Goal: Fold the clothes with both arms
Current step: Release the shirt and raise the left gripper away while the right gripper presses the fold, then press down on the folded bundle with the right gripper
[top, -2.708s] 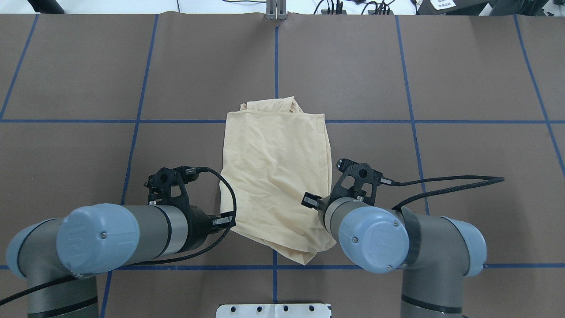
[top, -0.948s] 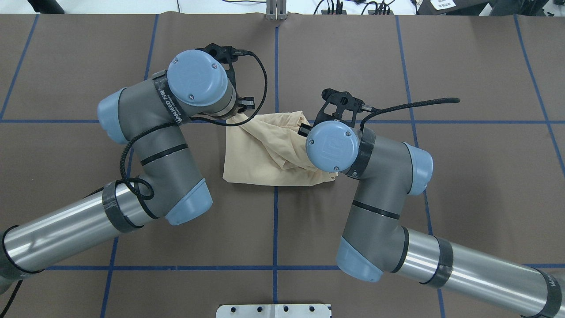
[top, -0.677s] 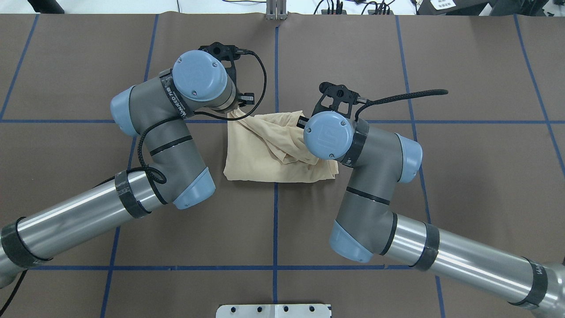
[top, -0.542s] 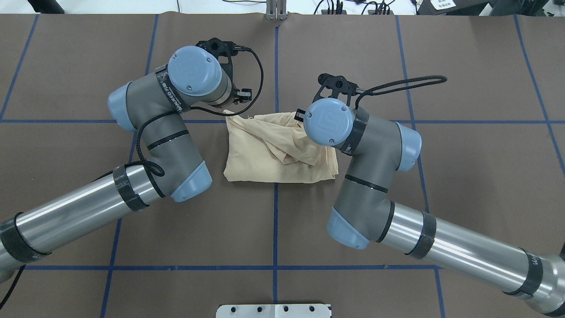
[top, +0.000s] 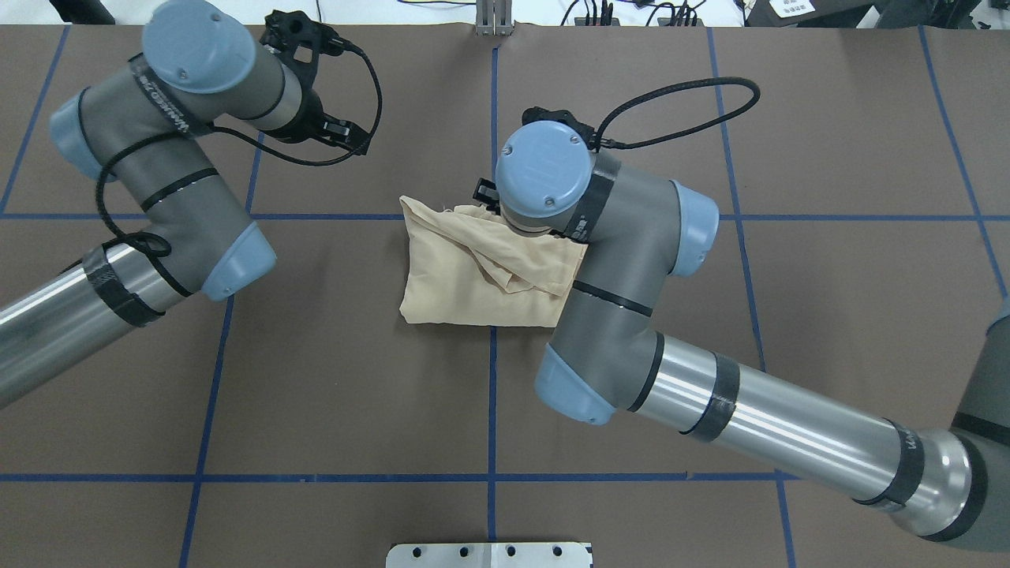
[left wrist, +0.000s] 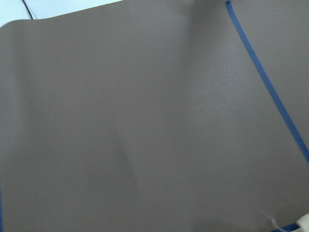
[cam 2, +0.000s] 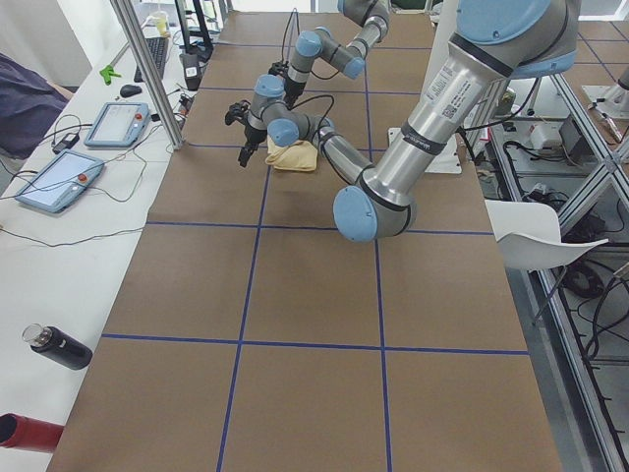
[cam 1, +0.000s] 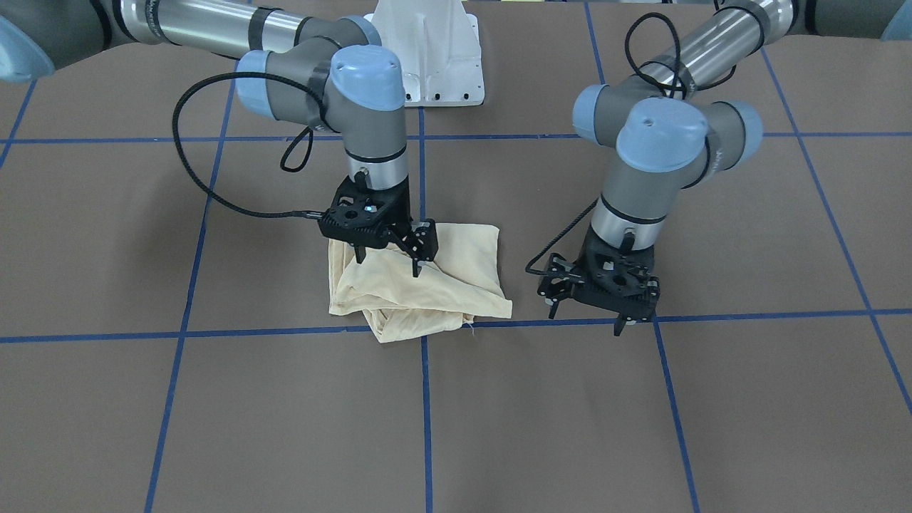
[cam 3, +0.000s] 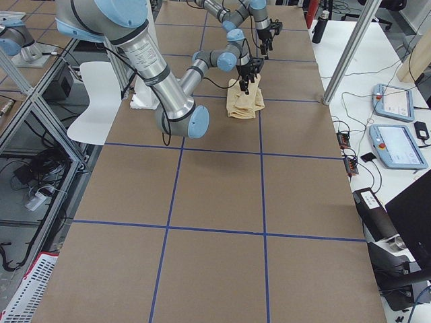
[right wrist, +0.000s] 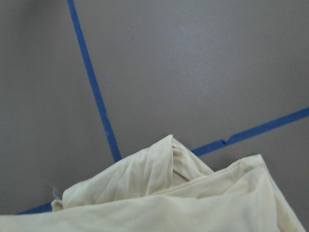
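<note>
The pale cream shirt (top: 473, 276) lies folded into a rumpled rectangle at the table's middle, also seen from the front (cam 1: 427, 285) and in the right wrist view (right wrist: 193, 198). No print shows. My right gripper (cam 1: 388, 262) hangs open over the shirt's far edge, both fingertips well above the cloth; from overhead its wrist hides it. My left gripper (cam 1: 586, 319) is open and empty, well above bare table well clear of the shirt, at the far left from overhead (top: 347, 136). The left wrist view shows mostly brown table.
Blue tape lines (top: 493, 410) divide the brown table cover into a grid. The white pedestal base (cam 1: 427, 50) stands at the robot's side. A side bench holds tablets (cam 2: 59, 182) and a bottle (cam 2: 59, 346).
The left gripper has let go of the shirt's far corner and swung away to the far left. The right arm has shifted left over the far edge. The folded shirt lies still.
</note>
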You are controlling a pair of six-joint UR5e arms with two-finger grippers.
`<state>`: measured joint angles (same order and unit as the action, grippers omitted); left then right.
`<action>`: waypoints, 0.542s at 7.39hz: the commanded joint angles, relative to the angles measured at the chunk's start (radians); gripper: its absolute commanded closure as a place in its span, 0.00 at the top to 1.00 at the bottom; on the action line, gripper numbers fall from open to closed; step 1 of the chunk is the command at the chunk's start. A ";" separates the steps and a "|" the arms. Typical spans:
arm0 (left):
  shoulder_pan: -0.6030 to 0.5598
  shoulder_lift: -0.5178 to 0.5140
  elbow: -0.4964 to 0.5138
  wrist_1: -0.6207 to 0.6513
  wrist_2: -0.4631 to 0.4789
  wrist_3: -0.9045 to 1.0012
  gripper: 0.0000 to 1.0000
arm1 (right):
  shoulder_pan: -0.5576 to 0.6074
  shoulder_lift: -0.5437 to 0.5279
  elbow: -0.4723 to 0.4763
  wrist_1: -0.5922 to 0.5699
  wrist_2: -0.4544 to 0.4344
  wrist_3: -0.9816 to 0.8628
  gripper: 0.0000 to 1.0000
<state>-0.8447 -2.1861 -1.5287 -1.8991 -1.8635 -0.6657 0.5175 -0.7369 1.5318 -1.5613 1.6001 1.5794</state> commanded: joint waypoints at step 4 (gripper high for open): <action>-0.024 0.034 -0.019 -0.009 -0.013 0.035 1.00 | -0.146 0.062 -0.128 -0.052 -0.138 0.143 0.48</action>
<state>-0.8669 -2.1561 -1.5452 -1.9081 -1.8759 -0.6307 0.3795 -0.6774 1.4321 -1.6132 1.4729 1.7060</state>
